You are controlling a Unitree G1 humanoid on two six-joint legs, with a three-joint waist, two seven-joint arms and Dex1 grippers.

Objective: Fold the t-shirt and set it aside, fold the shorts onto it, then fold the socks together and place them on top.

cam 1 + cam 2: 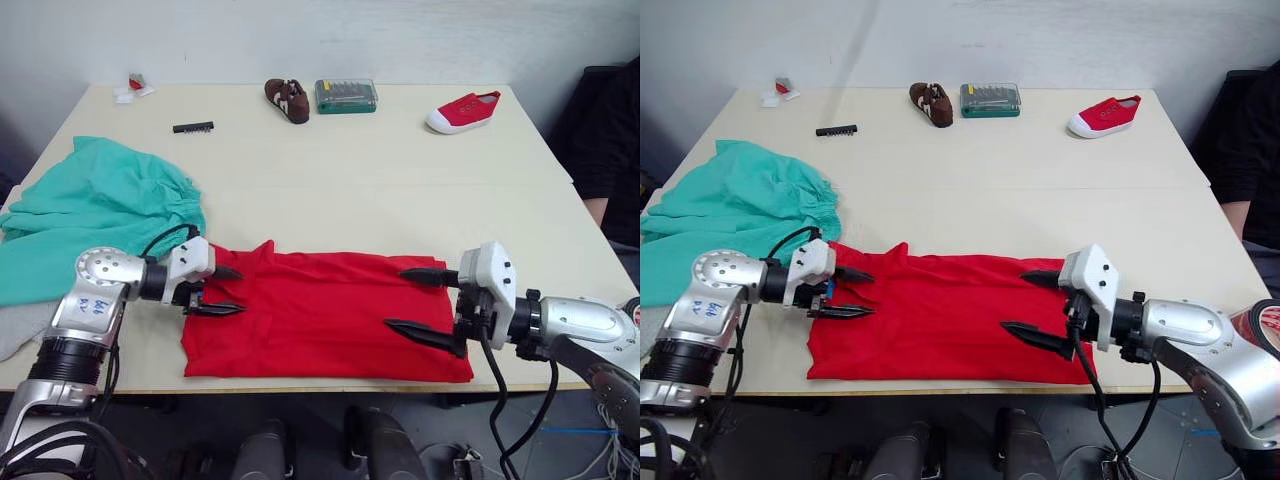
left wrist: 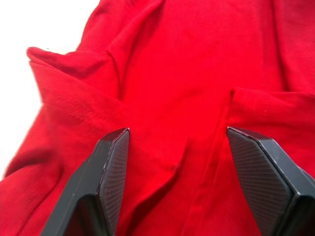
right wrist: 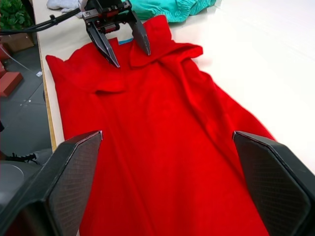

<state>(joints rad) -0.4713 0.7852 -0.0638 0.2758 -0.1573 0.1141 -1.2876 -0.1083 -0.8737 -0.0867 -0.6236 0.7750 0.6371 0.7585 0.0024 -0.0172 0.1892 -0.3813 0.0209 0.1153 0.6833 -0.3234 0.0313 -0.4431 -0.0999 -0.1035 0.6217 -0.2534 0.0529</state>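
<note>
While the t-shirt [image 1: 330, 315] lies spread along the near edge of the counter [image 1: 400, 190], I read its long axis as running side to side, from my left gripper across to my right. Its collar end, bunched and folded over, points toward my left, and the plainer hem end reaches toward my right. My left gripper [image 1: 228, 291] sits over that bunched end with its two fingers spread wide, one above the other, and nothing caught between them; from the left wrist view the fingertips [image 2: 114, 162] hover close over the wrinkled red cloth, though I cannot tell if they touch it. My right gripper [image 1: 422, 300] is at the opposite end, opened wider still, its fingers straddling the width of the shirt and holding nothing. The shorts [image 1: 95, 205] lie in a loose heap on the left side of the counter, just beside the shirt's collar end. Along the far edge I see a brown shoe [image 1: 287, 98], a green case [image 1: 346, 96] and a red sneaker [image 1: 462, 111].
</note>
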